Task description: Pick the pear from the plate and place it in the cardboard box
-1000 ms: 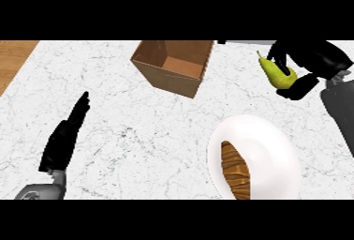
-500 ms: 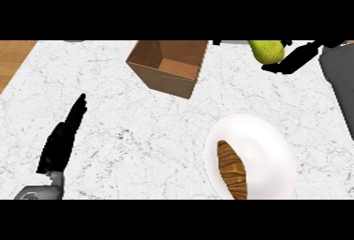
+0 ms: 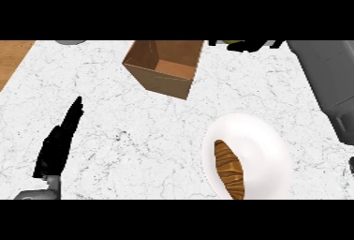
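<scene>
The right robot hand [image 3: 257, 44], at the view's top edge, is curled round the yellow-green pear [image 3: 236, 43], just right of the open brown cardboard box [image 3: 166, 68]. Carry it left over the opening and lower before letting go. Too little pear shows to judge its long axis; the left robot hand [image 3: 61, 143] rests flat and straight on the white marble desk [image 3: 138, 140].
</scene>
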Available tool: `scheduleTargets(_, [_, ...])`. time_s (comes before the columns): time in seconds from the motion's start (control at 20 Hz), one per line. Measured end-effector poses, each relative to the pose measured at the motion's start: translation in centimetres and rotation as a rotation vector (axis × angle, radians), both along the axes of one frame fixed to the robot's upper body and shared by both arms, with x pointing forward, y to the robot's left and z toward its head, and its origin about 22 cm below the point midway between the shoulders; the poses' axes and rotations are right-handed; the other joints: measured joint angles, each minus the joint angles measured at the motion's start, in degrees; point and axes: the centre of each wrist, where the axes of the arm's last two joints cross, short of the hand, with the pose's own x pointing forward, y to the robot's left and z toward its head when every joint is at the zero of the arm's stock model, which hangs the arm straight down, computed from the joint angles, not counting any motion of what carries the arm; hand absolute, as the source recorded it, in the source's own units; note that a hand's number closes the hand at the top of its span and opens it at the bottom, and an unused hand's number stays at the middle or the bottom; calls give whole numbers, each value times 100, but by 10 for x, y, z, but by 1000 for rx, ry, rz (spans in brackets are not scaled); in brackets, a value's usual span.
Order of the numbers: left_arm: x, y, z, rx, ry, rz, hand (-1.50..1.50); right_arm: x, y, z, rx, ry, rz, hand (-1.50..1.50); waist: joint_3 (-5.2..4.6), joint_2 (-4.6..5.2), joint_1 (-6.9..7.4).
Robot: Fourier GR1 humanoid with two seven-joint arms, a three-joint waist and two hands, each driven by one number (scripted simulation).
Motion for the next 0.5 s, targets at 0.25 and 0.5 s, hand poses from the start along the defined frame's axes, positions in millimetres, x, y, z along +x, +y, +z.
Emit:
scheduleTargets(0.25, [-2,4,0,2,-6,5,0,3,49,8,-29,21,9,150,-3,-6,-21])
scheduleTargets(0.5, [0,1,0,-1,-6,-4,0,0,99,-5,-89,51,16,150,-6,7,-8])
